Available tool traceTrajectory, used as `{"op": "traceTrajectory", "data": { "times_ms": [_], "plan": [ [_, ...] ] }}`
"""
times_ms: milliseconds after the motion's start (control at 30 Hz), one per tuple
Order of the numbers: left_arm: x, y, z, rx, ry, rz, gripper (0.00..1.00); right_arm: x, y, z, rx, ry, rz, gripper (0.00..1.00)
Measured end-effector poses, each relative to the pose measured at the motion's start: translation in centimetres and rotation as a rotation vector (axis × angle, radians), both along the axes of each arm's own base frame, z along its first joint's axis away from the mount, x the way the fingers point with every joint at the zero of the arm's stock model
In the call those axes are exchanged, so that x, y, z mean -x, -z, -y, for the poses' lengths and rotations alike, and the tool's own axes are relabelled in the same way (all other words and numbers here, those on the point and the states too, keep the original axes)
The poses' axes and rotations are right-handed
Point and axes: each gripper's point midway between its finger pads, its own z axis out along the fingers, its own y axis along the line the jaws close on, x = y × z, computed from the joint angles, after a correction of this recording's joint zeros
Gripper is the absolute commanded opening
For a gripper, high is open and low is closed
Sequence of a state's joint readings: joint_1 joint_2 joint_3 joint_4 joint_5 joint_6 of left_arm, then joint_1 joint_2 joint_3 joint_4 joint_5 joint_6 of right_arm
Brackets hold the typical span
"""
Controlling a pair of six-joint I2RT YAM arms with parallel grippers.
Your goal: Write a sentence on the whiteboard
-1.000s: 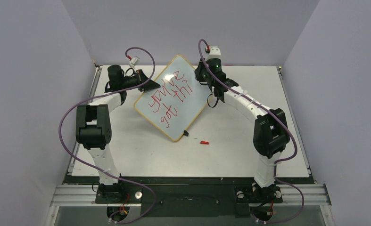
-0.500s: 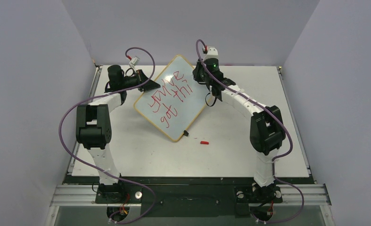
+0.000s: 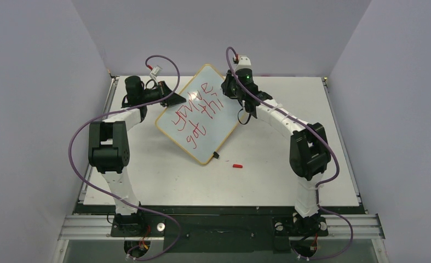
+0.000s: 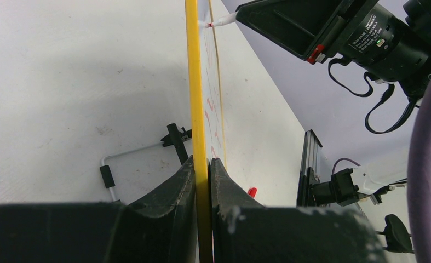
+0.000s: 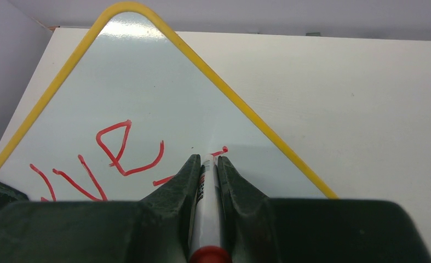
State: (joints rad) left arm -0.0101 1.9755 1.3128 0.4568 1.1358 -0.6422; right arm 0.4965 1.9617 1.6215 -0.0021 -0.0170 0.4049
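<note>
Toward the far middle of the table (image 3: 268, 181), your whiteboard (image 3: 213, 138) sits turned like a diamond, white with a thin yellow frame. The sentence (image 3: 197, 112) runs across it in red, in two lines. Your left gripper (image 3: 176, 99) is clamped on the frame's left edge. Your right gripper (image 3: 230, 90) pinches a marker (image 5: 206, 204) whose tip touches the board. From above, that gripper covers the end of the second line, so you can't read its last letters.
</note>
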Motion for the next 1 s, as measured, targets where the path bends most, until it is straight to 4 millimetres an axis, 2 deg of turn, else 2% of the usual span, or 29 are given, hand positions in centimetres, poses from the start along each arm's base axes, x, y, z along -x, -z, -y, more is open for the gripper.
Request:
{"op": "traceTrajectory", "data": {
  "times_ms": [300,767,1000],
  "plan": [
    [0.0,0.0,0.0,0.0,-0.001,-0.001,0.0,0.6,0.2,-1.1,-0.008,-0.029,-0.003,0.0],
    [-0.4,0.5,-0.4,-0.001,-0.028,-0.034,0.0,1.1,2.3,-0.9,-0.006,-0.028,-0.025,0.0],
    [-0.4,0.6,-0.4,-0.002,-0.03,-0.037,0.0,1.0,2.4,-0.8,-0.006,-0.027,-0.024,0.0]
  ]
}}
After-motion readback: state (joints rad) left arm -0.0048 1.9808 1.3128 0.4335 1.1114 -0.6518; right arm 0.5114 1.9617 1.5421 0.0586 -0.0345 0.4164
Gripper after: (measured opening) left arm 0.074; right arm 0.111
